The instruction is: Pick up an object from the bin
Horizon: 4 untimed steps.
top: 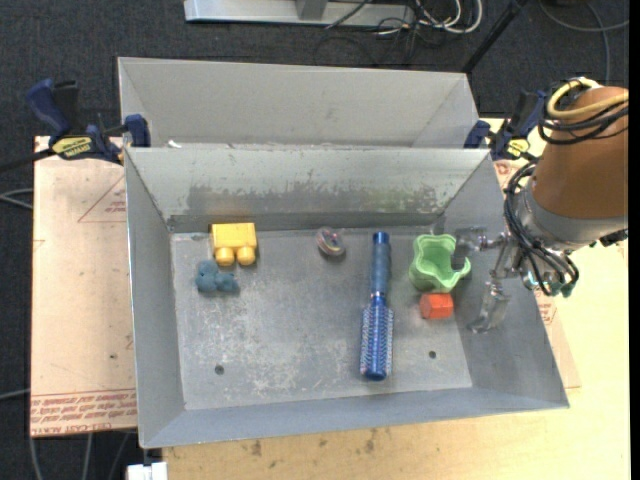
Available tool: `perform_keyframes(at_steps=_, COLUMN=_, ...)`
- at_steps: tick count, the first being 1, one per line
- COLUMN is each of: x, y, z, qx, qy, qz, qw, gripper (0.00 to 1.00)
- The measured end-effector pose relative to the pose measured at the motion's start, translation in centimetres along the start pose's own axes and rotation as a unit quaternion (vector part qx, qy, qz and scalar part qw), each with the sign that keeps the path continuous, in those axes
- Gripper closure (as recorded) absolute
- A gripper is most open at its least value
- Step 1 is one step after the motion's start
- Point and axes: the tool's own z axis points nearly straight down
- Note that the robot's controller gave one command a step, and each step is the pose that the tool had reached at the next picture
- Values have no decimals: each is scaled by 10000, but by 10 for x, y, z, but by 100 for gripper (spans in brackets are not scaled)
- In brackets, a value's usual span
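Orange cover on the wrist, and below it the gripper [482,286] hangs low at the right end of the bin [300,183], just off the sloping right wall. Spread or pressed together? From where I stand I cannot tell, and I can make out nothing in its grasp.

Closest to it sit the green wavy-rimmed cup [436,263] and, just below that, the small red block [435,307], both near the right end of the floor. The block looks the easy one: light, stiff, flat-sided, so a pinch across two opposite faces should hold. The cup looks light too, maybe slick plastic; its wall near the rim is the place to take it.

Further left lies the long blue brush [377,313], then a small greyish knob [331,244], and well apart at the far left a yellow block [234,244] with a blue-grey lump [216,280] beside it.
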Motion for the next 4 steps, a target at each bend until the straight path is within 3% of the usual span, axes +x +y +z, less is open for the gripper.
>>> perform_keyframes(at_steps=1, x=-75, y=1, z=142, qx=0, qy=-32, qz=-554, qw=9985, gripper=0)
perform_keyframes(at_steps=2, x=-79, y=0, z=134, qx=18, qy=-89, qz=-560, qw=9984, gripper=100)
perform_keyframes(at_steps=3, x=-72, y=18, z=-4, qx=17, qy=-89, qz=-805, qw=9967, gripper=100)
perform_keyframes(at_steps=4, x=-71, y=7, z=-32, qx=16, qy=-62, qz=-1261, qw=9920, gripper=100)
